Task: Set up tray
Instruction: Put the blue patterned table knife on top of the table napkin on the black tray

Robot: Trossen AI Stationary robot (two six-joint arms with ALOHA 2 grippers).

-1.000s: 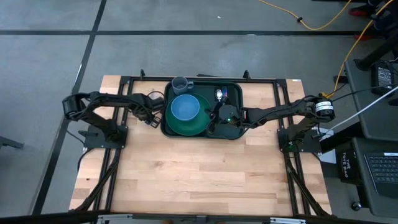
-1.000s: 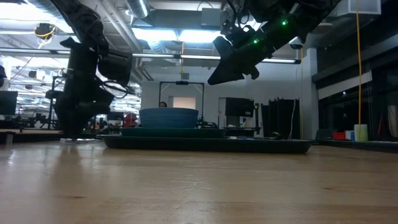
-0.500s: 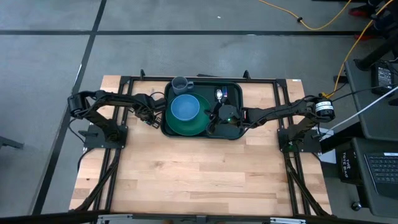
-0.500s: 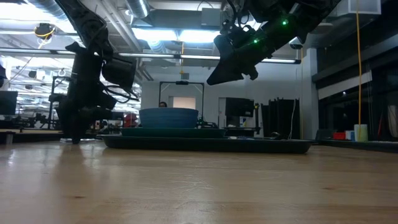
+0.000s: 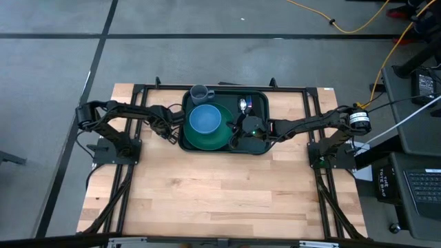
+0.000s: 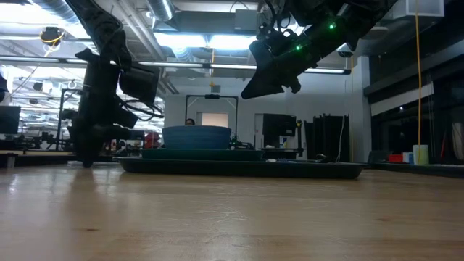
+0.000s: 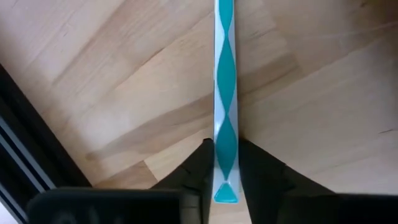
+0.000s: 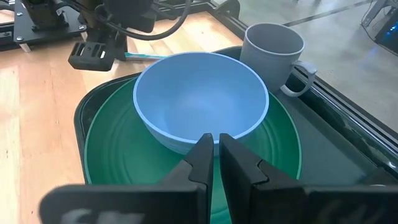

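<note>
While most of the wooden table lies bare on its near side, everything stands toward the far edge. The tray sits there, near the middle of the table's width, flat on the wood. On its left half rests a round green plate with a blue bowl on top of it. A spoon lies on the tray's far right part, and a grey mug stands at the far left corner.

The left gripper is down at the table just left of the tray, its two dark fingers set either side of a thin teal-and-white striped stick that lies on the wood; whether they already pinch it cannot be told. The right gripper hangs above the tray's right half, jaws nearly together and holding nothing, pointing toward the bowl.
</note>
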